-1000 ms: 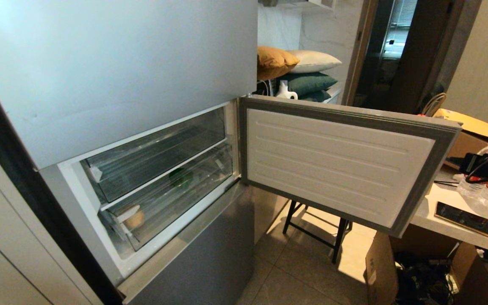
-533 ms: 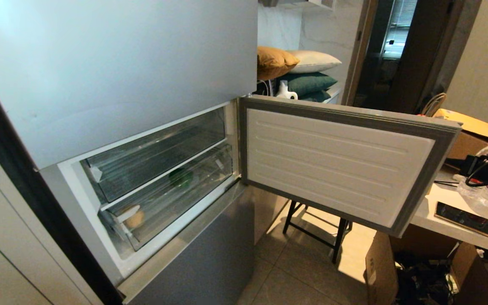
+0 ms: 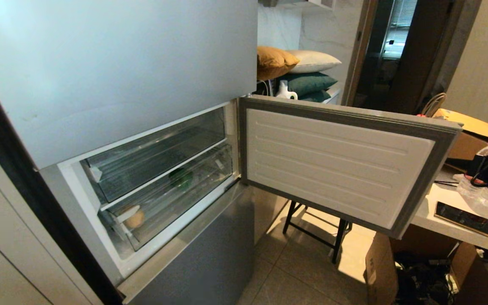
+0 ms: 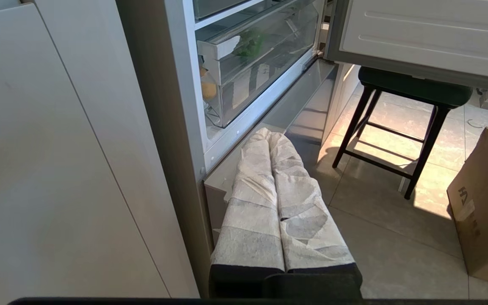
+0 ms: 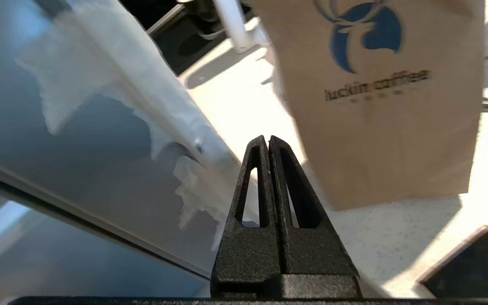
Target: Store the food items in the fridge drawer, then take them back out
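Right now both food items sit inside the lower fridge drawer (image 3: 172,199), which is pushed in behind its clear front: the green pepper (image 3: 181,177) lies toward the hinge side of the open fridge door (image 3: 337,163), and the potato (image 3: 135,219) rests in the drawer's opposite end, near the corner. With storing apparently done, the step in hand looks like closing the fridge door. The right gripper (image 5: 268,142) is over the white table (image 3: 456,224) beside the brown paper bag (image 5: 379,97), its fingers pressed flat together and holding nothing; the left gripper (image 4: 269,134) hangs low by the fridge base, its cloth-wrapped fingers likewise closed and empty. To take the food back out later, the working arm should swing around the edge of the open door rather than across it, spread its fingers before reaching the drawer front, and hook the top lip near the middle so the drawer slides out straight instead of jamming. A slow, level pull would keep the round potato and pepper from rolling toward the back.
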Robot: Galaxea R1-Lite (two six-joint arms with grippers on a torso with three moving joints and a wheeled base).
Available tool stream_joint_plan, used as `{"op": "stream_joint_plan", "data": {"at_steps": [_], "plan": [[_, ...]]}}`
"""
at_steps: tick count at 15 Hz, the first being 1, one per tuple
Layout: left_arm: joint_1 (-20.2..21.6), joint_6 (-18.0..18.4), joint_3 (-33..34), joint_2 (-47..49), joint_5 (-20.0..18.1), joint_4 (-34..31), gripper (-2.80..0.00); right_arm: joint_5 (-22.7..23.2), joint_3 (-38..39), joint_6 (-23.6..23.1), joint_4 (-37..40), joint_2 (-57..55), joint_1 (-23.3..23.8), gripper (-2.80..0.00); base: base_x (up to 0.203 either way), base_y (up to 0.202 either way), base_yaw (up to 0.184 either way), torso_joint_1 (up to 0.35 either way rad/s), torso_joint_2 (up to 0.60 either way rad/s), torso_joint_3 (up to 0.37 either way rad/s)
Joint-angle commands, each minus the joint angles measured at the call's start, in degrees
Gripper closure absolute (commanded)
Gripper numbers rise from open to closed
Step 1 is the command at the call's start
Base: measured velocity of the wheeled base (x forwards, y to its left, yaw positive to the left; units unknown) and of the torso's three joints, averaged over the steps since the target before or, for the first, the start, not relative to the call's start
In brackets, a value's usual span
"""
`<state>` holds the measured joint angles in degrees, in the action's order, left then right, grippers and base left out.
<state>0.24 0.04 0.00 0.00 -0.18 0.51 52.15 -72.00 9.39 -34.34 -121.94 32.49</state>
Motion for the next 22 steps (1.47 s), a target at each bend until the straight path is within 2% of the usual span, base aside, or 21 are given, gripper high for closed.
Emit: {"op": "stream_joint_plan", "data": {"at_steps": [1,8,13,19,22], "plan": [[0.0,0.0,0.3,0.0,0.0,0.0,0.00,0.9,0.2,0.3,-0.2,0.4,0.0,0.00,0.000,0.000,0.000,0.000,0.00,0.000],[0.0,0.0,0.3,-0.1,0.0,0.0,0.00,5.3,9.5,0.2,-0.2,6.3,-0.3,0.00,0.000,0.000,0.000,0.000,0.00,0.000],[0.0,0.0,0.3,0.0,0.0,0.0,0.00,6.0,21.0,-0.2,-0.5,14.6,-3.9,0.00,0.000,0.000,0.000,0.000,0.00,0.000],[0.0,0.0,0.2,0.0,0.0,0.0,0.00,6.1,35.0,-0.6,-1.0,26.5,-14.4,0.00,0.000,0.000,0.000,0.000,0.00,0.000],[0.0,0.0,0.3,0.0,0.0,0.0,0.00,5.6,37.7,-0.6,-0.9,29.6,-21.3,0.00,0.000,0.000,0.000,0.000,0.00,0.000]]}}
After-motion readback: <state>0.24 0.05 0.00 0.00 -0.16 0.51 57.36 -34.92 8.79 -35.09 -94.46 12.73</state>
